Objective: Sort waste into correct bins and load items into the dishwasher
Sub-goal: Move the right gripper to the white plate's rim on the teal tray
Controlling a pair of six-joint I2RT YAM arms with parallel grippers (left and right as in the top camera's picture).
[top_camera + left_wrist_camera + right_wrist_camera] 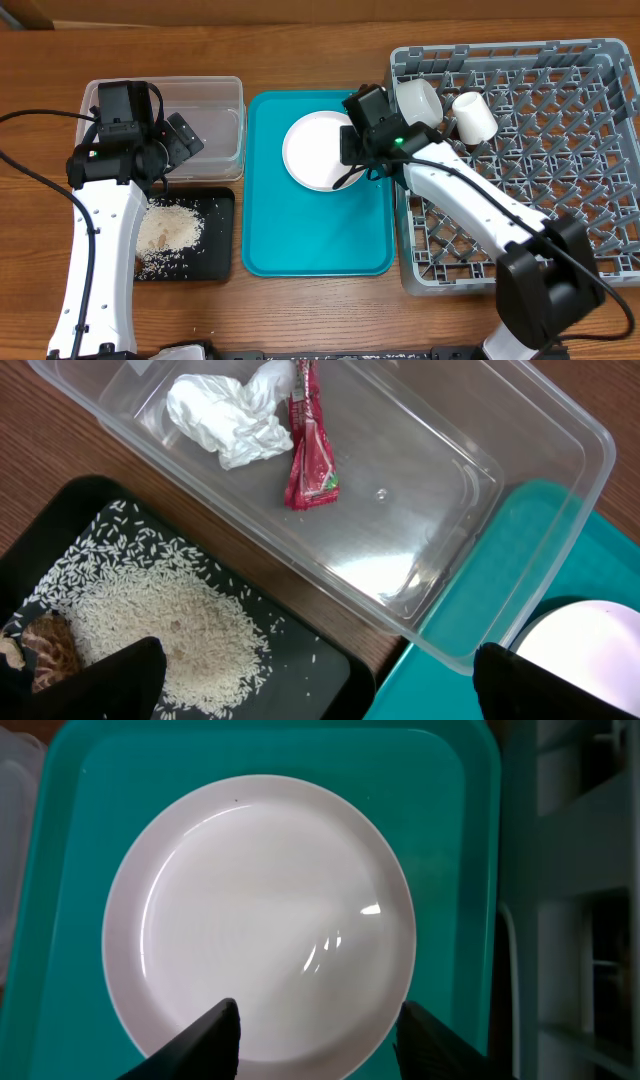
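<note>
A: Wrapper, where is it and which way?
B: The snack wrapper [311, 450] lies flat in the clear tub [480, 490], touching the crumpled tissue [230, 415]. In the left wrist view its long axis runs approx top to bottom, slight tilt, wider end twd the bottom.
A: Overhead show that?
B: No, the arm covers that part of the tub there. Overhead does give the tub's long axis: left-right, w/ the black tray [222, 262] just in front of it and rice grains [170, 228] heaped inside. Left wrist adds a brown crumb lump [45, 645] at the heap's edge.
A: Grippers?
B: The left gripper [315, 690] has fingers spread wide, nothing btwn them, above the tub/black tray border. The right gripper [320, 1035] has fingers partly apart over the rim of the plate [260, 910]; can't tell if the tips touch it.
A: Plate?
B: Flat on the teal tray [320, 240], far half; the tray's long axis runs far-to-near. Overhead shows the dish rack [560, 150] right of it, w/ bowl [418, 100] and cup [475, 117] side by side in its far left corner.
A: Surface?
B: Brown wood-grain table [300, 50], shows in overhead and left wrist.
</note>
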